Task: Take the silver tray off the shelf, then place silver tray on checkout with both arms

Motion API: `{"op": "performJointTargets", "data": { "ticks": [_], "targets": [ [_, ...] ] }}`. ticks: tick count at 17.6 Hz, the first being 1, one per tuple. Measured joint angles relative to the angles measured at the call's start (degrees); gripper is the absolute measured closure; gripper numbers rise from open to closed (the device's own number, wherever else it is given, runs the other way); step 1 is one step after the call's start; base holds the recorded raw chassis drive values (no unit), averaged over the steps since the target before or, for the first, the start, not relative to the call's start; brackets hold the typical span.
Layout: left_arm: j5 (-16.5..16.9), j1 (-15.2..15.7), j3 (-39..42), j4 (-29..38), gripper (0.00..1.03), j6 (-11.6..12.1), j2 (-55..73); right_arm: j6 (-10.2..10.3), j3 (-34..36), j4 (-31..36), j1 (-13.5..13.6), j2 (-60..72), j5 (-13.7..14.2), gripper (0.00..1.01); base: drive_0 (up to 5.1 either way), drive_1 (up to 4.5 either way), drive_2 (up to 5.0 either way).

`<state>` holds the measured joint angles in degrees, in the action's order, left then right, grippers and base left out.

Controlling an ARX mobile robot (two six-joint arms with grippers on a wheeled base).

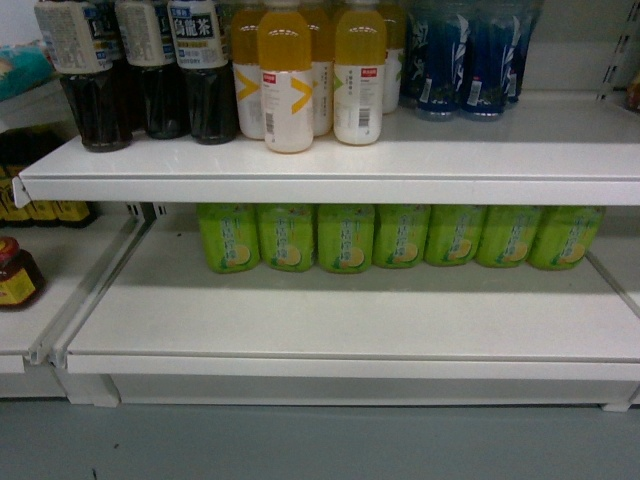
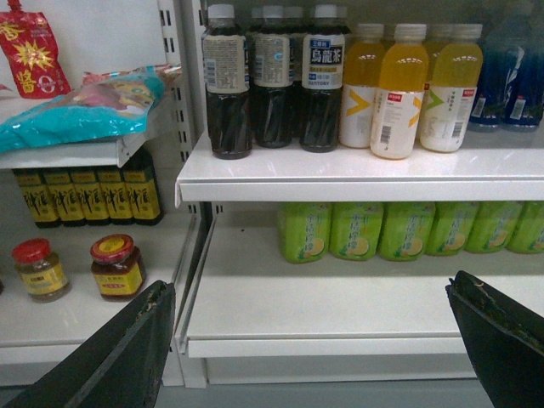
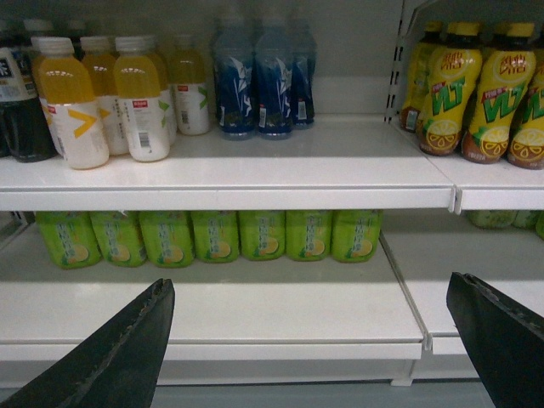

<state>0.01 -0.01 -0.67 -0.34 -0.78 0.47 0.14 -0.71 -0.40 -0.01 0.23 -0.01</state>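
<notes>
Both the left gripper (image 2: 310,340) and right gripper (image 3: 310,340) hold their fingers spread wide, empty, near the lower shelf (image 1: 350,320) with green bottles (image 1: 400,235) at its far edge.

matt white metal shelf (image 1: 330,320), glossy plastic bottles (image 1: 285,75), matt black hand fingers (image 2: 127,348)

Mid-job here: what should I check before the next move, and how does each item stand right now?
1. Dull grey metal tray in view: not ok, no view shows it.
2. Left gripper open: ok, fingers wide apart.
3. Right gripper open: ok, fingers wide apart.
4. Green bottles upright at the back of the lower white metal shelf board: ok.
5. White checkout tabletop in view: not ok, not seen.
</notes>
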Motion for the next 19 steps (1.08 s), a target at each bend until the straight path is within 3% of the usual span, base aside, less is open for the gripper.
{"op": "performJointTargets", "data": {
  "ticks": [19],
  "targets": [
    [-0.02,0.0,0.0,0.13,0.05,0.17,0.0,0.0,0.0,0.2,0.0,0.0,0.0,0.03,0.0,0.0,0.0]
  ]
}}
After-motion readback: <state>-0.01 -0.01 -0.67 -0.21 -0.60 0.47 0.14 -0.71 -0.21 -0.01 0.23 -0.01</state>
